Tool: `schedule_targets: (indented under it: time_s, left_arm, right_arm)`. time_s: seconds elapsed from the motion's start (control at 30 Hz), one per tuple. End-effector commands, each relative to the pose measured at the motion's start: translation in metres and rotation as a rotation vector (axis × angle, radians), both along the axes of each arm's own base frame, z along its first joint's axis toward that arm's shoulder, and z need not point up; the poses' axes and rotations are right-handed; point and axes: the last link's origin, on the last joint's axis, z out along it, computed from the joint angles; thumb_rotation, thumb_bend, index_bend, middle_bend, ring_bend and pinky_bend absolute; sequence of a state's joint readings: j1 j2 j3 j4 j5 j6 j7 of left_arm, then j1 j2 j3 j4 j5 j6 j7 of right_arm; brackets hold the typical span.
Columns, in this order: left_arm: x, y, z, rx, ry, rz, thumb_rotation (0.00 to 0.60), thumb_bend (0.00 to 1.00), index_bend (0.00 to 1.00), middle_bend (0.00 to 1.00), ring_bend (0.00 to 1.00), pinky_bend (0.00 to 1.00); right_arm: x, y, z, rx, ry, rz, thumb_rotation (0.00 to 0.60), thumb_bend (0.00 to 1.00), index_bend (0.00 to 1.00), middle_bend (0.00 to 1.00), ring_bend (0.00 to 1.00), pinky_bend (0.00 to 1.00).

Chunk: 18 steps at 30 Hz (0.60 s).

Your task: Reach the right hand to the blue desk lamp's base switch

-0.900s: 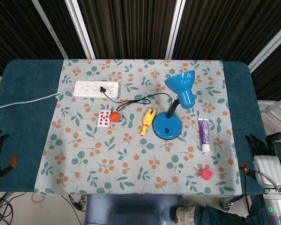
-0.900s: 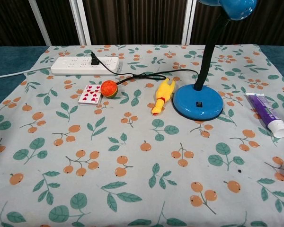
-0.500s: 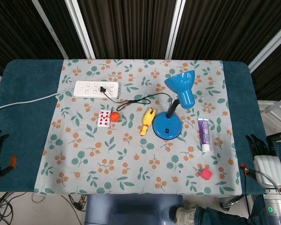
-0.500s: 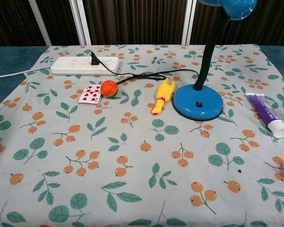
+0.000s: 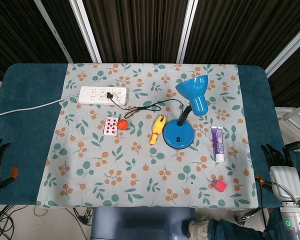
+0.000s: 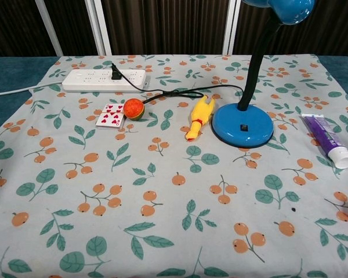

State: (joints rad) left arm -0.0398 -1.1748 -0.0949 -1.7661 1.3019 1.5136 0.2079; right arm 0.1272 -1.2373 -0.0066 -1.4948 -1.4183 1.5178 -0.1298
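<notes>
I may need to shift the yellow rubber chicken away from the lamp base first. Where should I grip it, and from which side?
Pinch the yellow rubber chicken across its narrow middle, coming from above. It lies flat on the cloth, its long axis running near to far, so its slim flanks face sideways. Its right flank lies close to the lamp base; the left flank has bare cloth, so bias the right hand toward that side.

The blue desk lamp (image 5: 182,120) stands upright on the floral cloth, right of centre. Its round blue base (image 6: 243,124) lies flat and carries a small dark rectangular switch (image 6: 242,125) on its top face. A black curved neck (image 6: 255,58) rises from the far side of the base to a blue cone shade (image 5: 194,93). A black cord (image 5: 155,106) runs left from the base.
</notes>
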Motion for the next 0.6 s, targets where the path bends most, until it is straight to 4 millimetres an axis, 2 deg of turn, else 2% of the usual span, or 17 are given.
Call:
schedule_targets:
  time_s: [0.03,0.17,0.23,0.33,0.4,0.53,0.6]
  left_arm:
    - [0.0,0.0,0.0,0.0,-0.001,0.0,0.6,0.43,0.16,0.04,0.0,0.03]
    - [0.001,-0.001,0.0,0.008,-0.001,0.0,0.6,0.43,0.16,0.04,0.0,0.03]
    - [0.001,0.0,0.0,0.007,-0.002,0.004,0.6,0.43,0.16,0.04,0.0,0.03]
    - [0.0,0.0,-0.001,0.001,-0.001,0.009,0.6,0.43,0.16,0.04,0.0,0.03]
    - [0.0,0.0,-0.001,-0.002,-0.002,0.012,0.6,0.43,0.16,0.04,0.0,0.03]
    - [0.0,0.0,-0.001,0.0,-0.005,0.013,0.6,0.43,0.16,0.04,0.0,0.03]
    - [0.0,0.0,-0.001,-0.001,-0.007,0.014,0.6,0.43,0.16,0.04,0.0,0.03]
  right_arm:
    - [0.0,0.0,-0.001,0.003,-0.002,0.0,0.6,0.31,0.0,0.1,0.14,0.0]
    - [0.006,0.0,-0.007,0.041,-0.018,0.016,0.6,0.31,0.0,0.1,0.15,0.0]
    - [0.01,-0.004,-0.01,0.071,-0.024,0.025,0.6,0.31,0.0,0.1,0.17,0.05]
    - [0.022,-0.019,-0.018,0.14,-0.053,0.051,0.6,0.31,0.0,0.11,0.2,0.15]
    - [0.032,-0.037,-0.024,0.194,-0.065,0.069,0.6,0.31,0.0,0.12,0.22,0.21]
    - [0.047,-0.061,-0.034,0.249,-0.056,0.09,0.6,0.31,0.01,0.22,0.31,0.31]
    - [0.057,-0.073,-0.04,0.269,-0.057,0.106,0.6,0.31,0.03,0.33,0.41,0.36]
